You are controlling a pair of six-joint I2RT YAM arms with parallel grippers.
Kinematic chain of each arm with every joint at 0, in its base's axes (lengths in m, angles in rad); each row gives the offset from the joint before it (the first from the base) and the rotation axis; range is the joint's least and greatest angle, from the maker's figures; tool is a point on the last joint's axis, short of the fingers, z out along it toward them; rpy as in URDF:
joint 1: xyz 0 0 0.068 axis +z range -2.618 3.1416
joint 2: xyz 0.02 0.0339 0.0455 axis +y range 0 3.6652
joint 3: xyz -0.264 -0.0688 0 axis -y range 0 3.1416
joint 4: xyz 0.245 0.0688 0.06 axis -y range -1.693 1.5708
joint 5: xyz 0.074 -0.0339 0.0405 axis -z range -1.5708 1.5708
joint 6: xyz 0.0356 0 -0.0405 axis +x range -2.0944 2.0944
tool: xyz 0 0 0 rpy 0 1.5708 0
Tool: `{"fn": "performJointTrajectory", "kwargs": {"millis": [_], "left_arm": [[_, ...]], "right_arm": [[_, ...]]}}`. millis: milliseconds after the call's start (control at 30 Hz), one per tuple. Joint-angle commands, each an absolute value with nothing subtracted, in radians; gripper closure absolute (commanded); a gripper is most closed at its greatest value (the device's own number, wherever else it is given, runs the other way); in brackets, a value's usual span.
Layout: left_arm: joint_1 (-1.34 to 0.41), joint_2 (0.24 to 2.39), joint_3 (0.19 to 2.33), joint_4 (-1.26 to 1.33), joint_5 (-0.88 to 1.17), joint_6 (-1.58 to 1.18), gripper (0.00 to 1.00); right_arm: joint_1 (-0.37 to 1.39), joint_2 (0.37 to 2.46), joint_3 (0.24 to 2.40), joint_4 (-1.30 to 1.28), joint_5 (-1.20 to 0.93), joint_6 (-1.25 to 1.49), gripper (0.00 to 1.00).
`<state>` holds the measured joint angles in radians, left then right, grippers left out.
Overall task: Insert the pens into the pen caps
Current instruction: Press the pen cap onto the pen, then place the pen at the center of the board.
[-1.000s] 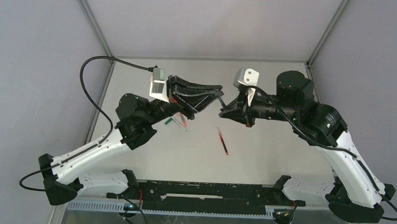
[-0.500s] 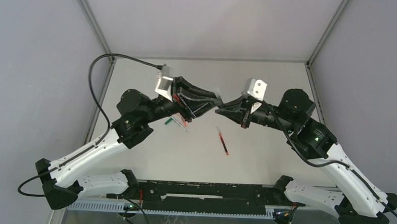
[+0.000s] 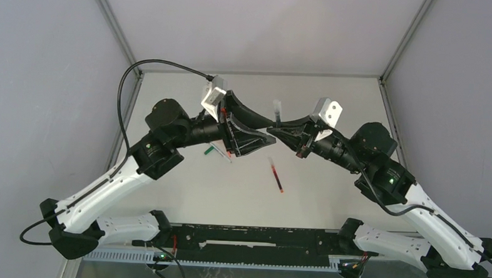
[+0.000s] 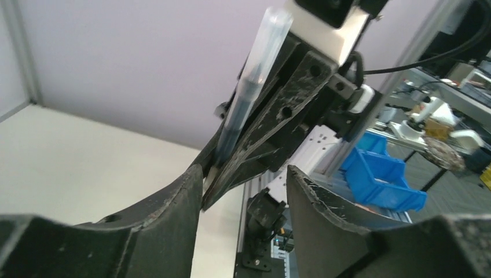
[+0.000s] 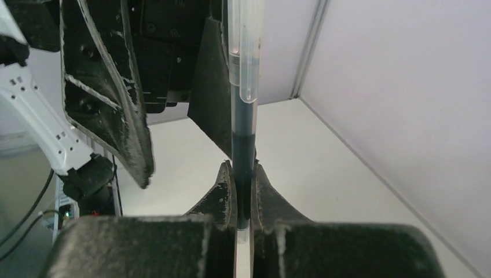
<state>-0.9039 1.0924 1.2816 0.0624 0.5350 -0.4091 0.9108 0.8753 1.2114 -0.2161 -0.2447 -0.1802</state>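
top external: right gripper [image 3: 277,130] pinches the black pen [image 3: 277,110] low on its barrel, long axis upright; left gripper [image 3: 270,131] stands parted just beside it, and a red pen [image 3: 276,174] lies loose on the table [image 3: 332,105]. left wrist: the pen rises beyond the parted jaws, leaning right. right wrist: jaws clamped on the barrel, clear cap [image 5: 246,52] looks seated on top; no legible writing anywhere

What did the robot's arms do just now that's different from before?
The left gripper opened and let go of the capped black pen. The right gripper stayed shut on it, so the pen now sticks out free. The red pen and green pen on the table stayed put.
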Motion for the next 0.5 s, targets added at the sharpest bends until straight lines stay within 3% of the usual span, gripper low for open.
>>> {"fn": "performJointTrajectory", "kwargs": {"millis": [0,33,100,333,467], "left_arm": [[-0.858,1.039,1.262,-0.078,0.356,-0.364,0.37],[-0.848,1.022,1.247,-0.084,0.317,-0.364,0.29],[-0.824,0.988,1.215,-0.107,0.208,-0.367,0.25],[-0.751,0.933,1.111,-0.269,-0.259,-0.383,0.22],[-0.698,0.949,1.059,-0.338,-0.321,-0.439,0.22]], "right_arm": [[0.916,0.847,1.22,-0.104,-0.138,-0.073,1.0],[0.91,0.849,1.217,-0.113,-0.108,-0.043,1.0],[0.894,0.854,1.204,-0.141,-0.059,0.006,1.0],[0.81,0.938,1.183,-0.409,0.06,0.178,0.99],[0.756,1.029,1.148,-0.556,0.081,0.234,0.99]]}}
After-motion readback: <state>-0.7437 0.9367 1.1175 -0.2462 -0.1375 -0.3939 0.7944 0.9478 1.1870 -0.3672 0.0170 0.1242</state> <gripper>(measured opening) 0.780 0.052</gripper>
